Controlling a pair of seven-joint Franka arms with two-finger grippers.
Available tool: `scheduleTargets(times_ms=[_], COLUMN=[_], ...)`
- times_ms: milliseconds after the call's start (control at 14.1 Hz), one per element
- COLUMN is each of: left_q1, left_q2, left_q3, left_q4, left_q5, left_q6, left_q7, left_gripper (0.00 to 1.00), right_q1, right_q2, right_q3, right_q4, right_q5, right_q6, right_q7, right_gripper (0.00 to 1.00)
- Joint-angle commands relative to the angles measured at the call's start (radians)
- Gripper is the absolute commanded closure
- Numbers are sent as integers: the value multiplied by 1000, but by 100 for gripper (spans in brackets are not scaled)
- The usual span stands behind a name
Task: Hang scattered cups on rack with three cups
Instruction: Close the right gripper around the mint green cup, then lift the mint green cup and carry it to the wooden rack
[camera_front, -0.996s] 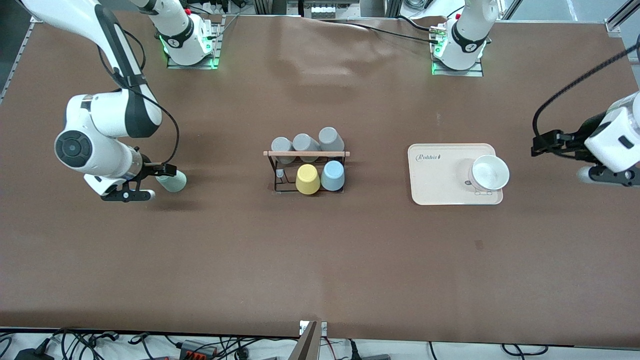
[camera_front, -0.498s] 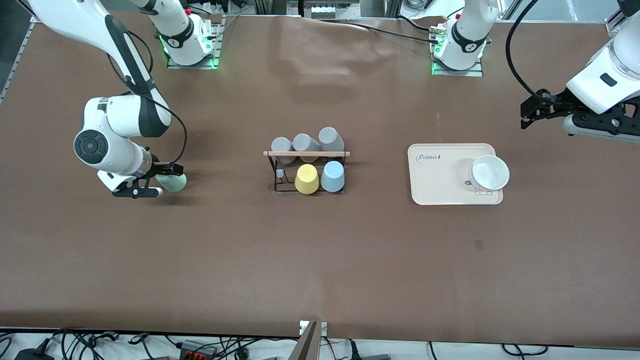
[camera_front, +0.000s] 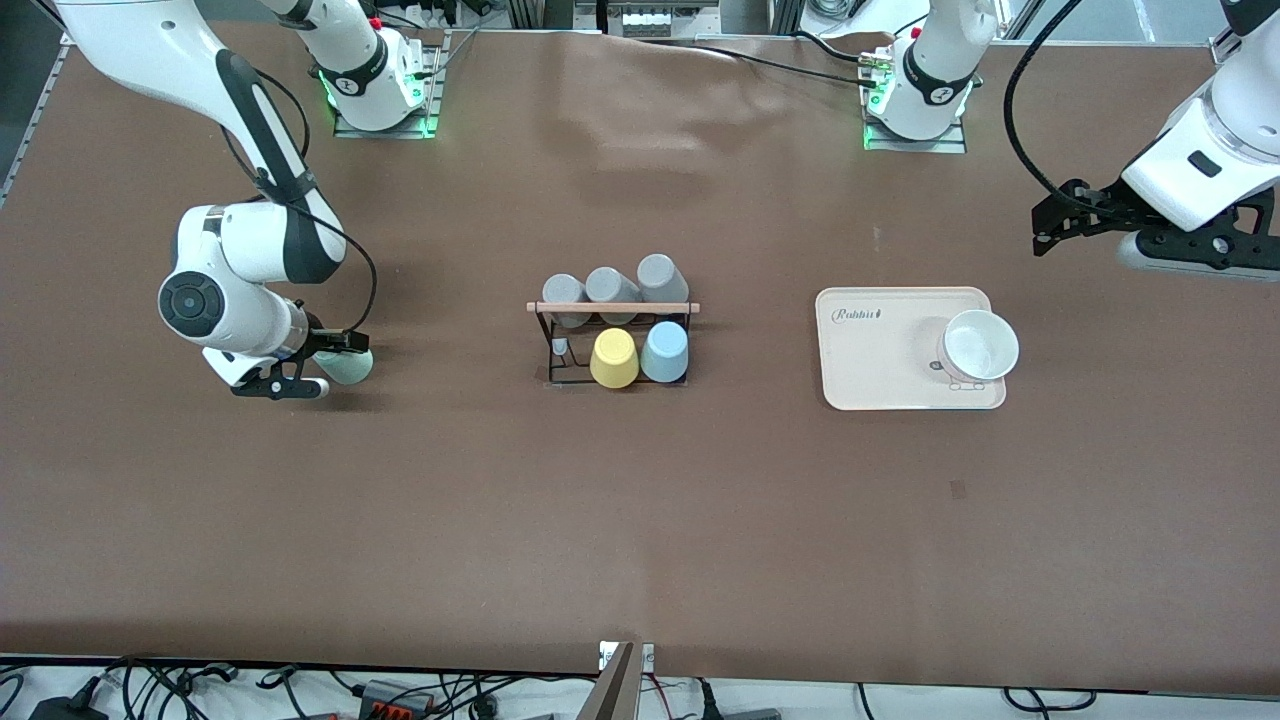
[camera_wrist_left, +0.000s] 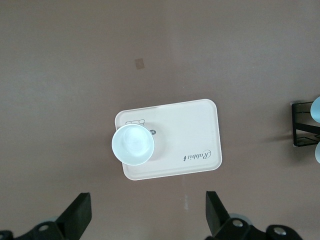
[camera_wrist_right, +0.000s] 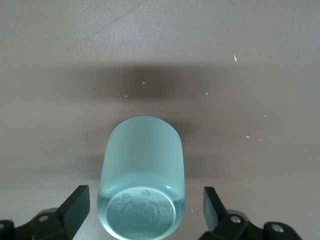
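Note:
The pale mint green cup (camera_front: 352, 370) stands upside down on the table toward the right arm's end. My right gripper (camera_front: 330, 363) is low at the cup and open. In the right wrist view the cup (camera_wrist_right: 142, 170) shows its base between the spread fingers (camera_wrist_right: 75, 206), which do not touch it. The light blue cup (camera_front: 665, 352) hangs on the black wire rack (camera_front: 560, 375) with the wooden rod (camera_front: 612, 307). My left gripper (camera_front: 1050, 222) is open and empty, up over the table near the tray; it shows in its wrist view (camera_wrist_left: 146, 217).
A yellow cup (camera_front: 614, 358) and three grey cups (camera_front: 610, 288) also hang on the rack. A cream tray (camera_front: 880, 350) with a white bowl (camera_front: 980, 345) lies toward the left arm's end; the tray (camera_wrist_left: 185, 135) and bowl (camera_wrist_left: 133, 145) show in the left wrist view.
My left arm has swung up and away from beside the tray. My right gripper has shifted slightly closer round the mint cup, still open.

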Motion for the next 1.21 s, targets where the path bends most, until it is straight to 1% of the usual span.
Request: scheduleTargets(times_ms=[0, 71, 142, 213, 285, 427, 498, 569, 640, 712, 783, 925, 1067, 1139], left_q1=[-2, -2, -4, -1, 1, 1, 1, 1, 1, 1, 2, 6, 4, 4], left_q2=[-12, -12, -13, -13, -13, -12, -12, -12, -12, -12, -12, -12, -12, -12], left_q3=[4, 4, 2, 4, 4, 4, 2, 2, 2, 2, 4, 4, 2, 2], left_q4=[-3, -3, -2, -2, -2, -2, -2, -2, -2, -2, -2, -2, -2, -2], left_q5=[-20, -20, -11, -11, -11, -7, -9, -9, -9, -9, -9, -9, -9, -9], left_q6=[4, 2, -1, -1, -1, -1, -1, -1, -1, -2, -4, -4, -5, -5], left_q7=[0, 1, 1, 0, 0, 0, 0, 0, 0, 0, 0, 0, 0, 0], left_gripper=[0, 0, 0, 0, 0, 0, 0, 0, 0, 0, 0, 0, 0, 0], right_q1=[-9, -8, -8, -9, -11, -11, -9, -8, -3, 3, 11, 26, 40, 63], right_q2=[7, 8, 8, 8, 8, 8, 8, 5, 1, -7, -12, -1, 8, 22], right_q3=[6, 6, 8, 8, 8, 8, 8, 8, 8, 9, 9, 24, 37, 41], right_q4=[12, 12, 12, 12, 13, 30, 35, 38, 53, 85, 142, 303, 427, 476], right_q5=[0, 0, 0, 0, 1, 1, 1, 1, 1, 1, 1, 21, 66, 69], right_q6=[10, 8, 8, 8, 8, -1, -6, -7, -13, -53, -119, -295, -409, -436], right_q7=[2, 4, 2, 2, 4, 7, 5, 5, 2, 2, 2, 4, -4, -3], right_gripper=[0, 0, 4, 12, 28, 57, 65, 70, 74, 76, 76, 76, 76, 76])
